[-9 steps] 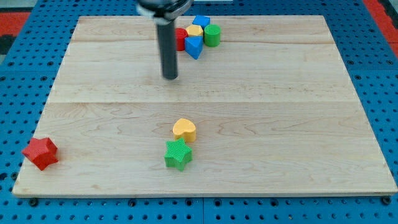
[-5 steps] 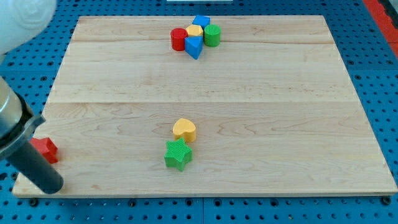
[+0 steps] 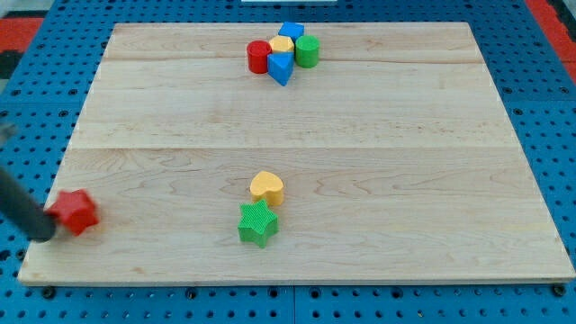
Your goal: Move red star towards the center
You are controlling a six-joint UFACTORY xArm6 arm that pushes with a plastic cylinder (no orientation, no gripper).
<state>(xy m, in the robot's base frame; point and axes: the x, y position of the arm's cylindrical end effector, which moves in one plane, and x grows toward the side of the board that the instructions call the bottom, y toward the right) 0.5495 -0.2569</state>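
Camera view: the red star point(image 3: 74, 211), slightly motion-blurred, sits at the lower left of the wooden surface point(image 3: 378, 135), near its left edge. My tip point(image 3: 45, 233) touches the star's left side; the rod has no gripper. The yellow heart point(image 3: 266, 187) and green star point(image 3: 257, 223) lie lower centre.

Light wooden board point(image 3: 387, 144) on a blue pegboard bench point(image 3: 558, 108). Red star block point(image 3: 75, 212) near the board's left edge, by the bottom-left corner, my tip point(image 3: 45, 234) touching its left side. Yellow heart block point(image 3: 266, 187) and green star block point(image 3: 257, 223) touching, toward the bottom edge. At the top edge, a tight cluster: red cylinder point(image 3: 258, 57), blue triangular block point(image 3: 281, 67), small yellow block point(image 3: 283, 44), blue block point(image 3: 292, 31), green cylinder point(image 3: 308, 51).
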